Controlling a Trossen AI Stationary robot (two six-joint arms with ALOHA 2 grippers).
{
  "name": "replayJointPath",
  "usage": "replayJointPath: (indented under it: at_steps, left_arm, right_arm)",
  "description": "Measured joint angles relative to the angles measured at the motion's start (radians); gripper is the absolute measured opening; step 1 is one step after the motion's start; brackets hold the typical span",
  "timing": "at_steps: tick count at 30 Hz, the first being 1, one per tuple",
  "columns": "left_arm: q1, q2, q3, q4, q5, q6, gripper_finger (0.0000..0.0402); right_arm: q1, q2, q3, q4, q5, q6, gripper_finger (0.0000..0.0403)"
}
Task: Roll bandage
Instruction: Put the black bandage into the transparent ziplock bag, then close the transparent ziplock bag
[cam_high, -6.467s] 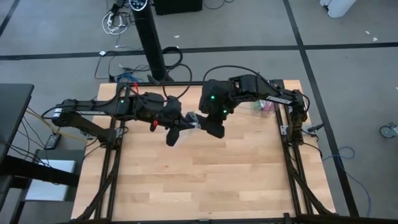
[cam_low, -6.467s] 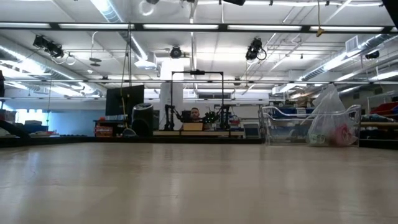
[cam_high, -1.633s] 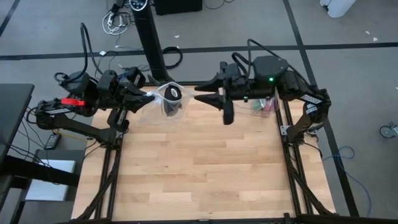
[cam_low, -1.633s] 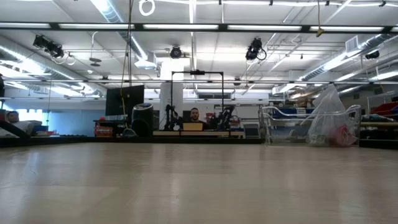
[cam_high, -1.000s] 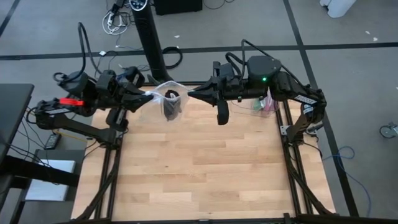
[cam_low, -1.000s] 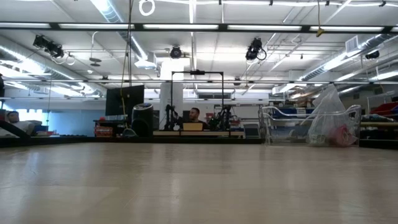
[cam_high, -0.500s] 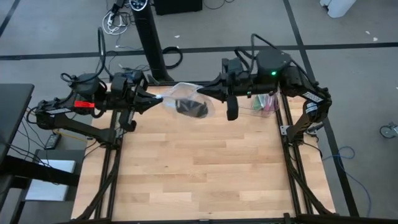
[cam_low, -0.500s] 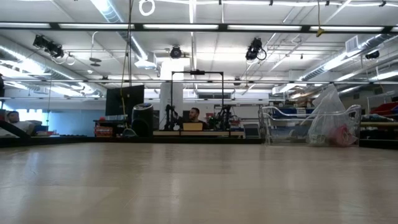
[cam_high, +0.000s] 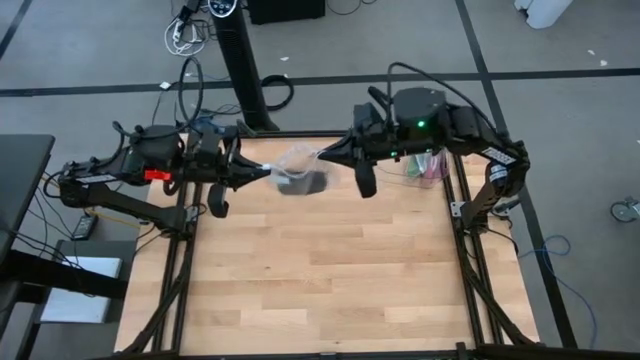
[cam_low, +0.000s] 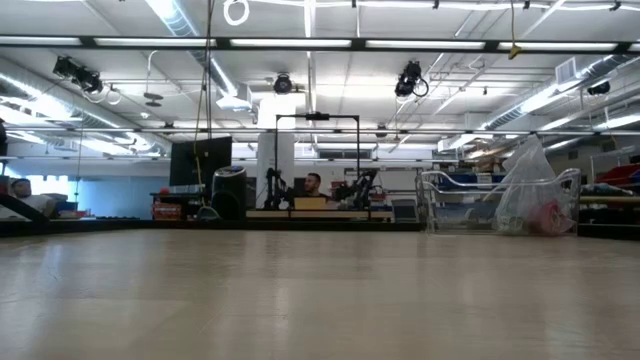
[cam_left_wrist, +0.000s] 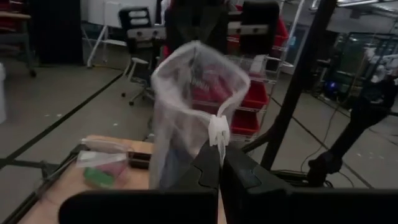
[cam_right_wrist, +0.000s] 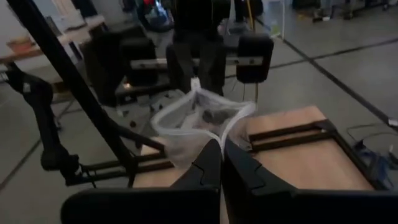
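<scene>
A small clear plastic bag (cam_high: 298, 168) hangs in the air over the far part of the table, stretched between my two grippers. The dark bandage (cam_high: 310, 183) lies inside it as a small dark lump, seen through the bag's open mouth in the right wrist view (cam_right_wrist: 208, 116). My left gripper (cam_high: 264, 170) comes in from the table's left and is shut on the bag (cam_left_wrist: 193, 99). My right gripper (cam_high: 326, 155) comes in from the right and is shut on the other side of the bag (cam_right_wrist: 196, 124). My left gripper pinches the bag's rim (cam_left_wrist: 216, 129) between its two fingers, pointing level from the table's left. The bag is lifted clear of the table. My right gripper pinches the opposite rim of the bag's mouth (cam_right_wrist: 219, 135) between its two fingers, slanting a little downward from the table's right. The mouth gapes between the two holds, and the bag sags below with the bandage in it.
A clear bin (cam_high: 425, 165) with pink and green things stands at the table's far right corner, also seen in the low view (cam_low: 500, 205). A black pole (cam_high: 245, 70) rises behind the far edge. Bare wooden tabletop (cam_high: 320, 270) lies below and nearer.
Both grippers have tipped downward, the left one to level, and have risen. The bag with the bandage has shifted a little toward the table's far side. It hung upright before; now it is drawn out sideways between the two holds. The left gripper stays shut, and the right one has closed.
</scene>
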Motion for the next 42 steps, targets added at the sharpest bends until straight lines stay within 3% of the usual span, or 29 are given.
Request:
replayJointPath:
  at_steps: [11,14,20,25,32,42]
  left_arm:
    - [0.001,-0.001,0.001,-0.147,-0.065,-0.023,0.0005]
    - [0.000,0.000,0.001,-0.165,-0.069,-0.023,0.0005]
    - [0.000,0.001,0.000,-0.218,-0.080,-0.048,0.0005]
    - [0.000,0.025,0.000,-0.242,-0.070,-0.056,0.0005]
    - [0.000,0.101,0.000,-0.298,-0.015,-0.058,0.0005]
    - [0.000,0.150,0.000,-0.304,-0.009,-0.026,0.0005]
  right_arm:
    - [-0.008,-0.007,0.004,-0.072,0.006,0.017,0.0009]
    - [-0.008,-0.008,0.004,-0.072,0.006,0.017,0.0031]
    - [-0.026,-0.083,0.007,-0.070,0.126,0.018,0.0107]
    - [-0.036,-0.057,0.008,-0.015,0.016,0.017,0.0136]
    - [-0.034,0.057,0.005,-0.053,-0.117,0.035,0.0110]
    - [-0.016,0.158,0.005,-0.148,-0.135,-0.032,0.0127]
